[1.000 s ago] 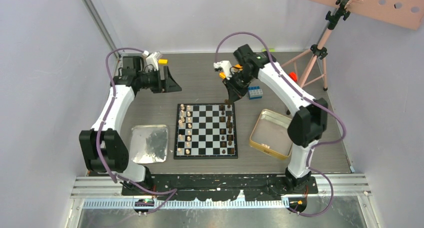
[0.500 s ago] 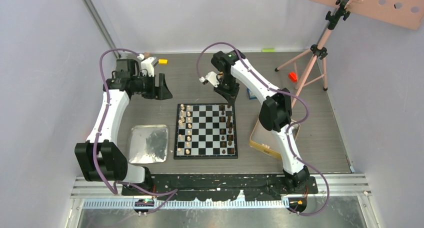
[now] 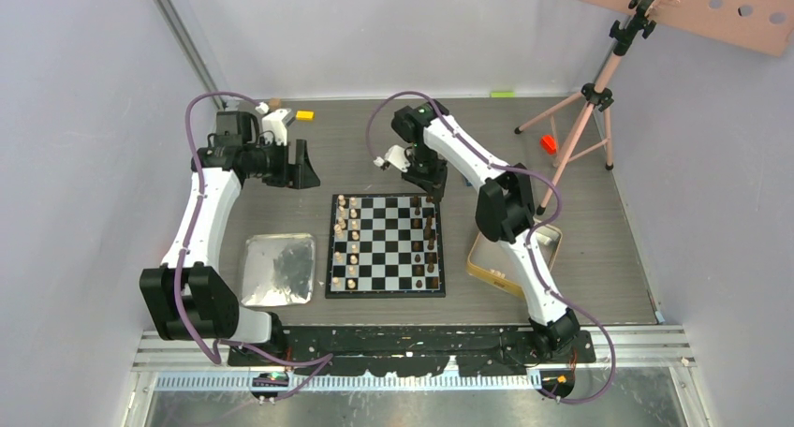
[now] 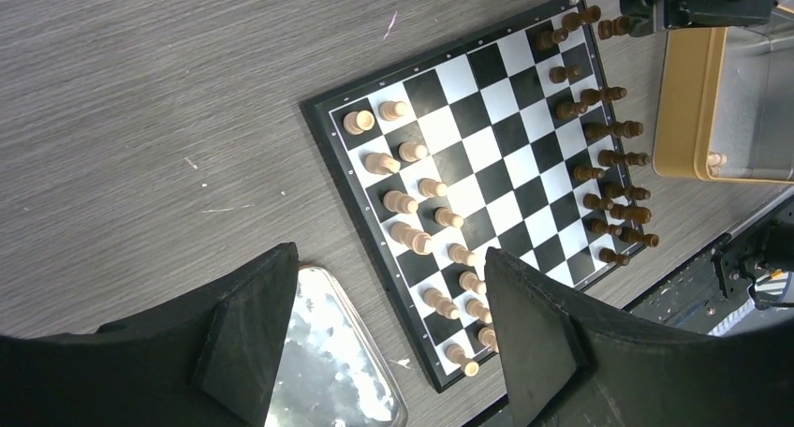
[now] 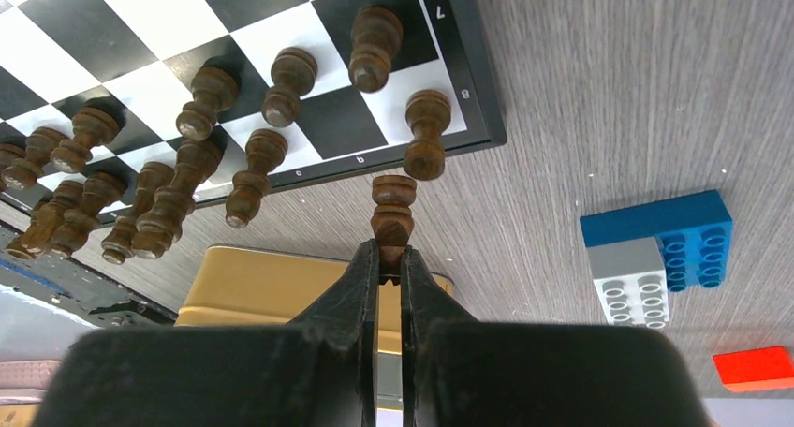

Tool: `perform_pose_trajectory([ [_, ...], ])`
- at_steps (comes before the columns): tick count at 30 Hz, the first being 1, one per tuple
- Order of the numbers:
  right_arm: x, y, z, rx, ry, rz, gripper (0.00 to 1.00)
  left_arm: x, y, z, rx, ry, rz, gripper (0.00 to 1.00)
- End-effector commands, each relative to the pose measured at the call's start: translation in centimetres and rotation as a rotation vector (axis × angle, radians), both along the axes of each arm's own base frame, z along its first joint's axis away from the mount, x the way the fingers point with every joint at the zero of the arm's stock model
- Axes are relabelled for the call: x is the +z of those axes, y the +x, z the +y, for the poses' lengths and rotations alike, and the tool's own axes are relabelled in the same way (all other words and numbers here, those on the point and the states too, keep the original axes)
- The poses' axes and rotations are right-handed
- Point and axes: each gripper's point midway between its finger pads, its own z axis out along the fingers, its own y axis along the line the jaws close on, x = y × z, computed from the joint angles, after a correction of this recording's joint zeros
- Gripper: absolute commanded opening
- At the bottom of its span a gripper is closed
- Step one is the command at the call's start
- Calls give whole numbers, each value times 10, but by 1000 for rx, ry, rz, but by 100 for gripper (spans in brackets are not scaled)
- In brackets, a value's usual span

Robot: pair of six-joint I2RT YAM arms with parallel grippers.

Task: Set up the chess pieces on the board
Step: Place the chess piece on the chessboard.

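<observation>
grey wood-grain tabletop (image 3: 374, 146), faint scuffs in the left wrist view; pale lilac walls all round. pink perforated panel (image 3: 712, 6) on a pink tripod (image 3: 585, 118) at 2 o'clock. board (image 3: 384, 249) lying flat mid-tabletop. light pieces (image 3: 346, 244) in two files along its 9 o'clock edge, dark pieces (image 3: 426, 240) along the 3 o'clock side. silver tray (image 3: 278, 270) just beside the board at 9 o'clock, gold-rimmed tin (image 3: 487, 258) at 3 o'clock, partly behind the right arm. right claw (image 5: 390, 258) pressed onto a dark piece (image 5: 393, 212), upright, just off the board's 1 o'clock corner. blue brick (image 5: 674, 235) near. left claw (image 4: 389, 268) spread, holding nothing, high over the tabletop at 10 o'clock.
</observation>
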Motion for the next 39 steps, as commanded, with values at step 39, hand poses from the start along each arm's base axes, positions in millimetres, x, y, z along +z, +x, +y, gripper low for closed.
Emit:
perform_pose_trajectory([
  [39,13,-47,-10,194,-151,140,1,18,-2,3,-14,-19,-56,75],
])
